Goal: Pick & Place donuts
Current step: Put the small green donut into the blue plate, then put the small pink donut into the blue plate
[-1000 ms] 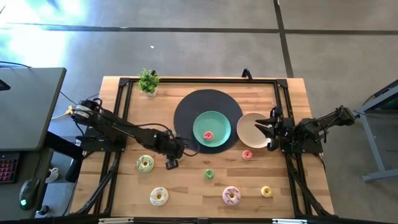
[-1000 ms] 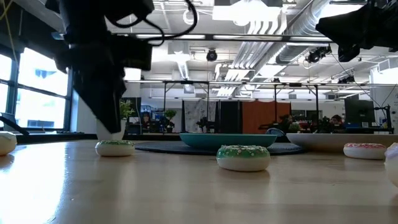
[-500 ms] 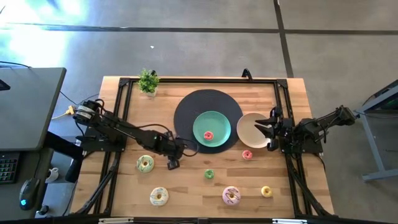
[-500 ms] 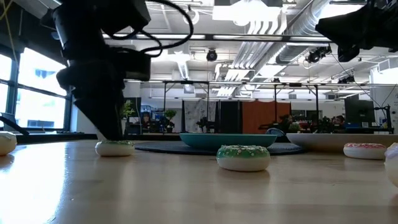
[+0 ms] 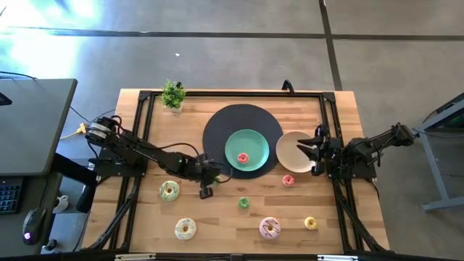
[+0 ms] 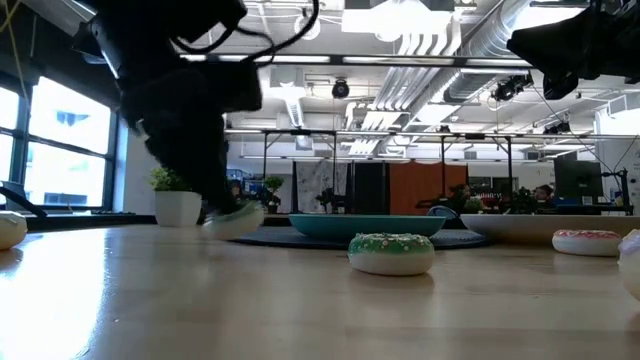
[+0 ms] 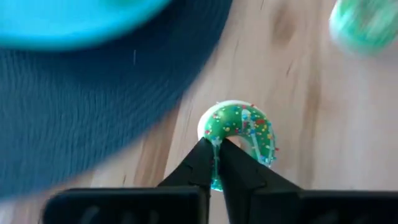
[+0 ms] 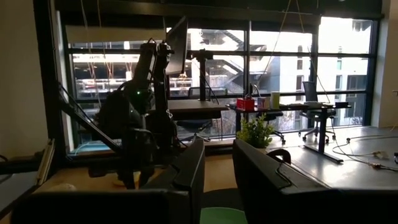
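Note:
My left gripper (image 5: 206, 193) (image 7: 216, 146) is shut on a small green sprinkled donut (image 7: 241, 127), just off the near left edge of the dark round mat (image 5: 217, 127). In the low view this donut (image 6: 236, 219) hangs tilted above the table. Other donuts lie flat on the table: green-yellow (image 5: 169, 191), cream (image 5: 185, 229), small green (image 5: 243, 203), pink (image 5: 270, 228), small yellow (image 5: 310, 222) and red (image 5: 288, 180). A pink one (image 5: 243, 157) lies on the teal plate (image 5: 255, 139). My right gripper (image 5: 313, 151) (image 8: 217, 171) is open over the tan bowl's (image 5: 288, 148) right edge. My left gripper pinches the green donut's ring at its rim (image 7: 216, 163) between its two fingers, coming from above and pointing down. The donut is lifted clear of the table and hangs tilted below the fingers.
A small potted plant (image 5: 172, 94) stands at the far left of the table. A black frame (image 5: 232, 93) runs round the tabletop. The teal plate sits on the dark mat, with the tan bowl beside it on the right.
My left gripper has gone toward the table's right edge, carrying the small green donut. The donut lay flat on the table a second ago and now hangs tilted, clear of the wood, nearer the mat.

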`<state>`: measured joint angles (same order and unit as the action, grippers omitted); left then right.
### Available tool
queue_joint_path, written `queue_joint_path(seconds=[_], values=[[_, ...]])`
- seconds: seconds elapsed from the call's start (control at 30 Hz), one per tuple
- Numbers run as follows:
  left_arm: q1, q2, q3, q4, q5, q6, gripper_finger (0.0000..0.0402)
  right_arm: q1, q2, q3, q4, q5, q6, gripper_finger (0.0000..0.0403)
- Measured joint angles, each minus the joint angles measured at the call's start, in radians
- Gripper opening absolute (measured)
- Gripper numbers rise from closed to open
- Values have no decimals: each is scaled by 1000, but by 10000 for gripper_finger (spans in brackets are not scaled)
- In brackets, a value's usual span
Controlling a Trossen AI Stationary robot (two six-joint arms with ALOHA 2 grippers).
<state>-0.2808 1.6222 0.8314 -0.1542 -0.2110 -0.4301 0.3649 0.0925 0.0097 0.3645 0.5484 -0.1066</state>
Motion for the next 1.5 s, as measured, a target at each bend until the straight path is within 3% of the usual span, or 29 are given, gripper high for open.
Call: queue_joint_path(seconds=[0.2,0.3,0.53,0.87,1.17,1.3,1.5], values=[[50,-3,22,293,-92,94,22,0,0,0,2,16,-5,80],[128,-3,81,232,-75,138,10,0,0,0,7,23,-5,80],[329,61,137,136,111,130,12,0,0,0,7,23,-6,80],[402,149,139,146,176,88,18,0,0,0,-75,-4,-67,80],[399,150,138,147,178,114,114,0,2,0,-95,-107,-108,80],[399,150,138,155,170,115,158,0,31,0,-78,-76,-113,80],[399,119,137,213,162,154,174,0,149,23,17,-143,-47,80]])
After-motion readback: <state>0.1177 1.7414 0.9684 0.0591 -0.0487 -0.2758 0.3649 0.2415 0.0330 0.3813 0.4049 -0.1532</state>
